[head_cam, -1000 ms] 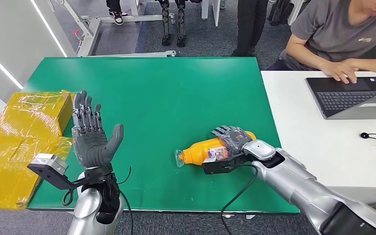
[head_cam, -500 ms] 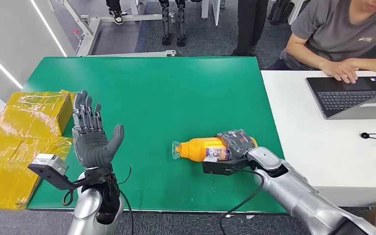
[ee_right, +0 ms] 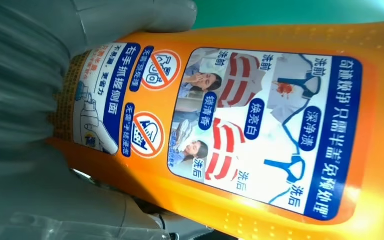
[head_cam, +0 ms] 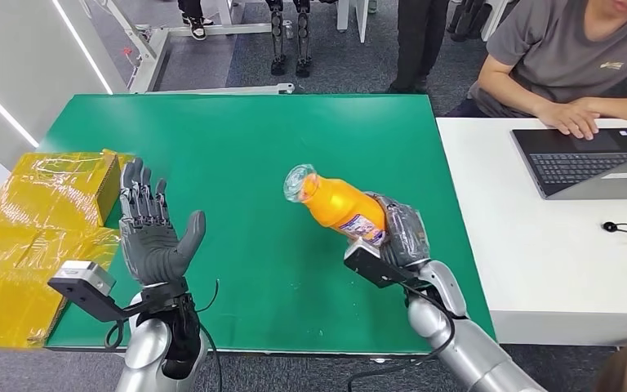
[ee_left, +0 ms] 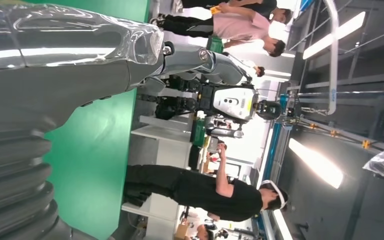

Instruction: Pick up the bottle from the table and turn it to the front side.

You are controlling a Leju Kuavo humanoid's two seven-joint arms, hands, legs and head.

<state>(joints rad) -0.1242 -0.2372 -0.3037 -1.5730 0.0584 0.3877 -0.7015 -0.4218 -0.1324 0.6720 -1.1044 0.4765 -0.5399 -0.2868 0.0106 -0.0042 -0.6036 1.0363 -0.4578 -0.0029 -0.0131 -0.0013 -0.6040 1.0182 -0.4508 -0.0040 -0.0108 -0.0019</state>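
Left hand [head_cam: 157, 237] up over table [head_cam: 237, 147] edge, palm open, fingers spread, holding nothing. Bottle [head_cam: 336, 204] off the table, tilted, clear cap end pointing up-left. Right hand [head_cam: 400, 233] wrapped round base end, label [ee_right: 240, 130] side toward wrist camera. Judging: rotate wrist slowly, keep grip firm near base, avoid swinging cap end, stop once front label faces forward.

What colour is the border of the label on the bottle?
Dark blue. The label on the orange bottle shows best in the right wrist view.
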